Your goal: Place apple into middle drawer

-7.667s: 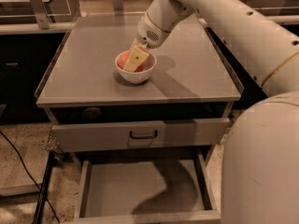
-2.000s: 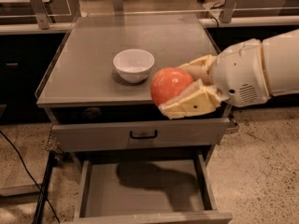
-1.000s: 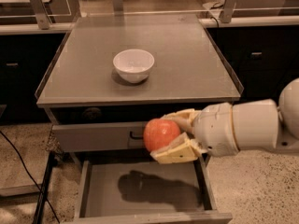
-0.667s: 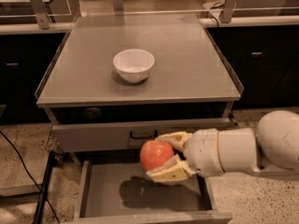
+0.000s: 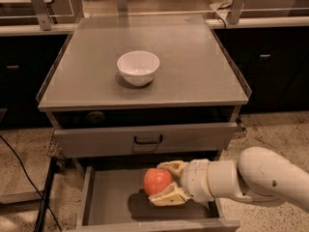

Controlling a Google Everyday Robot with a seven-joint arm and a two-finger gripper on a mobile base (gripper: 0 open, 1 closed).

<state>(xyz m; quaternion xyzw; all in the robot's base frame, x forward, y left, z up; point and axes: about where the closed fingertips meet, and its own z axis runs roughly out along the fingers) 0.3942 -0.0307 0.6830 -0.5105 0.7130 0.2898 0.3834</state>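
Observation:
The red-orange apple (image 5: 157, 181) is held between the tan fingers of my gripper (image 5: 162, 183), which is shut on it. The gripper reaches in from the right on a white arm (image 5: 241, 179) and holds the apple well above the floor of the open middle drawer (image 5: 108, 202), near its centre. A dark shadow lies on the drawer floor right beneath the apple.
An empty white bowl (image 5: 138, 67) stands on the grey cabinet top (image 5: 193, 66). The drawer above, with a small black handle (image 5: 147, 140), is slightly pulled out and overhangs the back of the open drawer. Black cables run along the floor at left.
The gripper lifted the apple out of the bowl, carried it forward off the cabinet top and down past the handled drawer, and now holds it lower, above the open drawer.

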